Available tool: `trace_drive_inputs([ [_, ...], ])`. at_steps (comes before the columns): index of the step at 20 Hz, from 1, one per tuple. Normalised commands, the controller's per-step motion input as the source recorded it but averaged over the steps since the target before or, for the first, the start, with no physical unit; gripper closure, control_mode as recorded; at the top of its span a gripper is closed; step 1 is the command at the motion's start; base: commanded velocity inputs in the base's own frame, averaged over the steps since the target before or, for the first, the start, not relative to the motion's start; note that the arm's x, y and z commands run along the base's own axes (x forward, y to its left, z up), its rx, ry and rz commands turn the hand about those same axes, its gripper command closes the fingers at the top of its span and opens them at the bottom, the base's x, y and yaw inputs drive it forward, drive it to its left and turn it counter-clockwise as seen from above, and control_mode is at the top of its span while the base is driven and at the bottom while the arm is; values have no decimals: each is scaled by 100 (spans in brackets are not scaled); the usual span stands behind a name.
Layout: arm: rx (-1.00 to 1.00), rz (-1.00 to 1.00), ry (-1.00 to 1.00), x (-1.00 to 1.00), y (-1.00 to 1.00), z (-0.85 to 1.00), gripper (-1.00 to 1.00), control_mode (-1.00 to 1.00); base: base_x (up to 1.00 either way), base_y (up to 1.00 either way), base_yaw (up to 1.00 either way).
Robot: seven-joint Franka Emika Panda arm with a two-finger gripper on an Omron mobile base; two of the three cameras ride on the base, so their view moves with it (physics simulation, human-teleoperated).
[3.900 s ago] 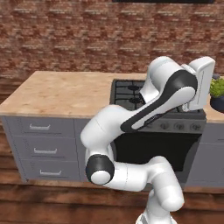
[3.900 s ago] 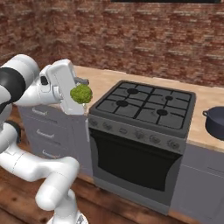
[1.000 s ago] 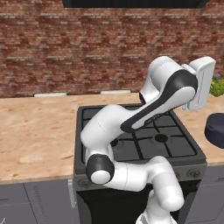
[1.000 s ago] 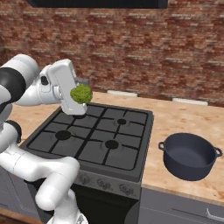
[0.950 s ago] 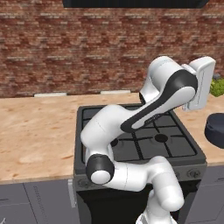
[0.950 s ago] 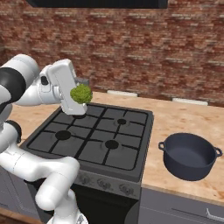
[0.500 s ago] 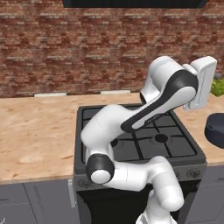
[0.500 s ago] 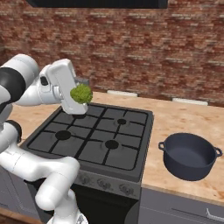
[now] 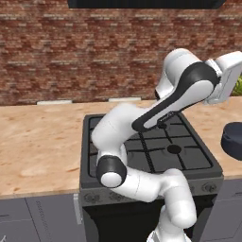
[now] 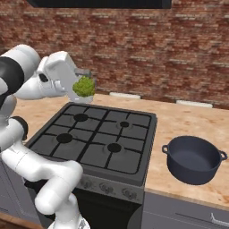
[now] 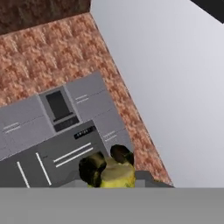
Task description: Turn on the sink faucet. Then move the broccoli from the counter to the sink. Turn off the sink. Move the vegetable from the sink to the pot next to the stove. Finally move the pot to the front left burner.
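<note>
Broccoli (image 10: 83, 86) sits clamped between the fingertips of the hand (image 10: 85, 87), raised in the air. Directly below the hand lies the stove (image 10: 96, 138), its black grates bare. Farther out to the hand's right, the pot (image 10: 194, 159) stands on the worktop (image 10: 179, 123), just beside the stove and well apart from the hand.

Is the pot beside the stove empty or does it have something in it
Empty. The right base view looks into the pot and shows only its bare dark interior; the broccoli is held up over the stove.

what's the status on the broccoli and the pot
Gripper shut on small green broccoli floret, held high. Round dark blue-grey pot empty on counter. Nothing in the way.
</note>
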Motion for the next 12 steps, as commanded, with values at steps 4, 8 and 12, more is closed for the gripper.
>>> trace_drive_inputs([
  [4, 0, 0, -51, -1, -1, 49, 100, -100, 0, 0, 0],
  [8, -1, 0, -61, -1, 0, 34, 100, -100, 0, 0, 0],
  [12, 0, 0, -61, -3, 0, 29, 100, -100, 0, 0, 0],
])
